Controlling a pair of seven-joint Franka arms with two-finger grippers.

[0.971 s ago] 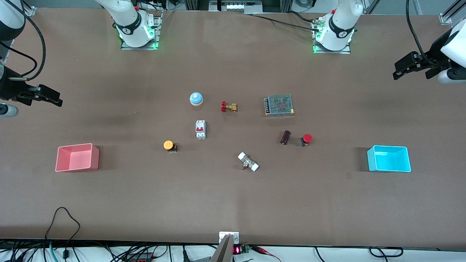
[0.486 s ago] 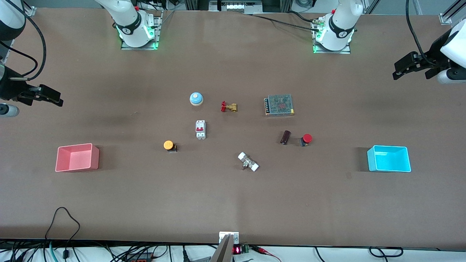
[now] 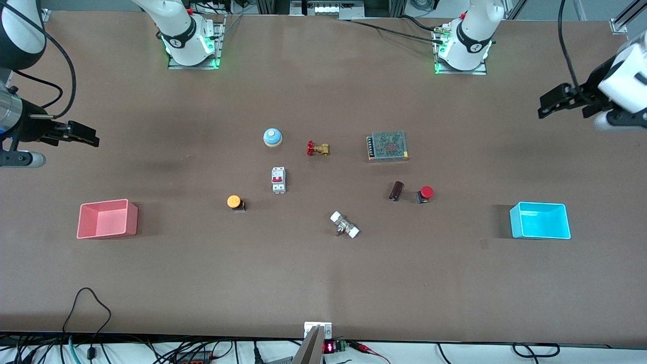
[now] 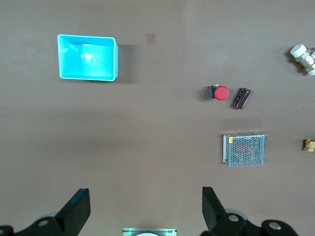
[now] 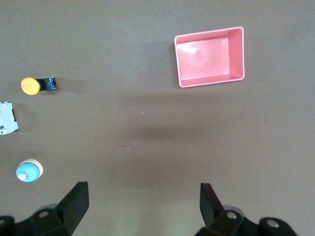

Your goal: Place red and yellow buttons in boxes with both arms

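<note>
Even overhead light, soft shadows (left arm (image 3: 619, 86) slightly blurred).

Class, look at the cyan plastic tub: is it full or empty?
Empty. The cyan plastic tub shows only its bare floor in the left wrist view; the red mushroom-cap button lies outside it.

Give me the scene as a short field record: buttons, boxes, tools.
red button: on table, toward the left arm's end, beside a dark cylinder
yellow button: on table, toward the right arm's end
pink box: empty
cyan box: empty
left tool: open, holds nothing, over bare table
right tool: open, holds nothing, over bare table
</note>
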